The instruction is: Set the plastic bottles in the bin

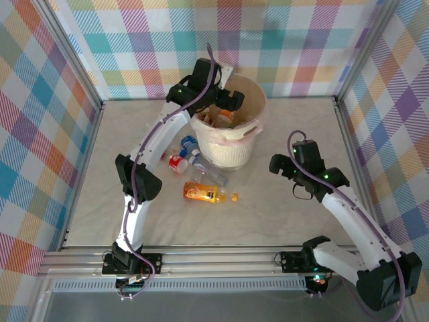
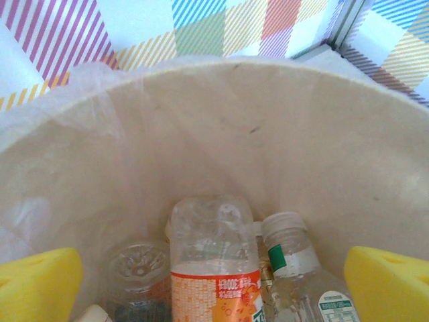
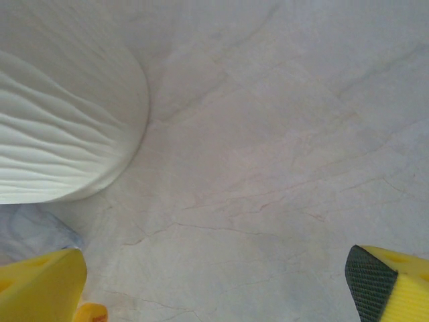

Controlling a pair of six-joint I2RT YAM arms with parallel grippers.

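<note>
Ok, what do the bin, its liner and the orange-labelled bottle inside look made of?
Bin: likely rigid cream plastic, matte, ribbed wall. Liner: thin translucent film, wrinkled over the rim. Orange-labelled bottle: clear thin plastic, see-through above its label.

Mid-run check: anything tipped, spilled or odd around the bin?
Nothing stands out. The bin stands upright, and the orange bottle and clear bottle lie on the table beside it, with no spill visible.
</note>
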